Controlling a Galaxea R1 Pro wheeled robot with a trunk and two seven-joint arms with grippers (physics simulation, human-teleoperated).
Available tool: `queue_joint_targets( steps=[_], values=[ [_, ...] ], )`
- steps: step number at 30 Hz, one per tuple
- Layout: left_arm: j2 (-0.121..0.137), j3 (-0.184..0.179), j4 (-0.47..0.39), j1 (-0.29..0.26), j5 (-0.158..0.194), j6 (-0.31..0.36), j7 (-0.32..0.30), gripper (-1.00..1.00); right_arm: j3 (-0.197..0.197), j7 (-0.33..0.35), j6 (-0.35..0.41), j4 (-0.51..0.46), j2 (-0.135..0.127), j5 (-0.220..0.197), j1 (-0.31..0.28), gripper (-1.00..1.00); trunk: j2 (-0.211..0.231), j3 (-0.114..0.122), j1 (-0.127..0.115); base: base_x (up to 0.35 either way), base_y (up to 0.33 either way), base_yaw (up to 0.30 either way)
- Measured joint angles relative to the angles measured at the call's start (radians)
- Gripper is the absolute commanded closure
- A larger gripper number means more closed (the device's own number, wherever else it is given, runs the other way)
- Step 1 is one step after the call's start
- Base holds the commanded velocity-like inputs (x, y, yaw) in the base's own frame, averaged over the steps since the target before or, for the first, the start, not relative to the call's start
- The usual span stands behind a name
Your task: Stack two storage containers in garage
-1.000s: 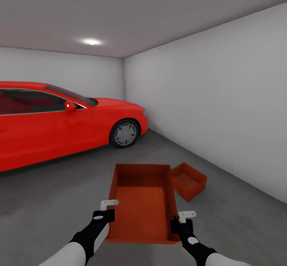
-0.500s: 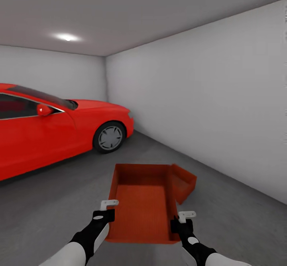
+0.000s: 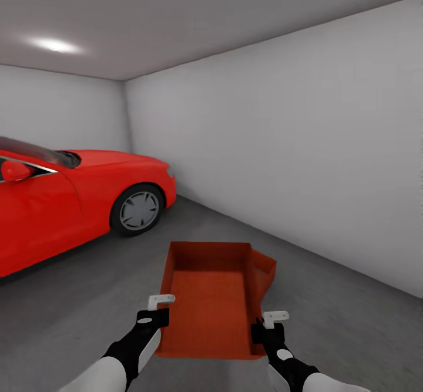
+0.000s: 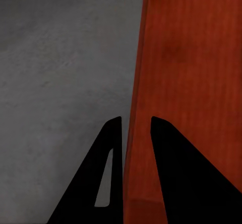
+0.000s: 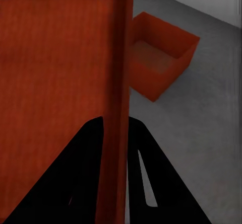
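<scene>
No text, label, brand, number or sign can be read anywhere. The car (image 3: 64,204) shows its side and a front wheel, with no plate or badge legible; a hub emblem may be there, but it is too small to tell. The trays (image 3: 208,298) beside the car are plain orange-red, inside and out, in the head view and both wrist views. The wall (image 3: 282,145) behind the car is blank white.

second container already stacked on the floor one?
No: the carried container is held up by the left gripper and right gripper, beside the floor container, not on it.
</scene>
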Motion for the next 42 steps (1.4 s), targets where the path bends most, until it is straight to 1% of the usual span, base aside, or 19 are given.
queue_joint_targets(
  steps=[10,37,42],
  values=[
    [0.000,0.000,0.000,0.000,0.000,0.000,0.000,1.00,0.000,0.000,0.000,0.000,0.000,0.000,0.000,1.00,0.000,0.000,0.000,0.289,0.236,-0.262],
    [0.000,0.000,-0.001,0.000,0.000,0.001,0.000,1.00,-0.001,0.000,0.001,0.000,0.000,0.002,0.000,1.00,0.000,0.000,0.000,0.287,0.239,-0.010],
    [0.000,0.000,0.000,0.000,0.000,0.000,0.000,1.00,0.000,-0.001,0.000,0.000,0.000,0.000,0.000,1.00,0.000,0.000,0.000,0.287,0.238,-0.169]
  ],
)
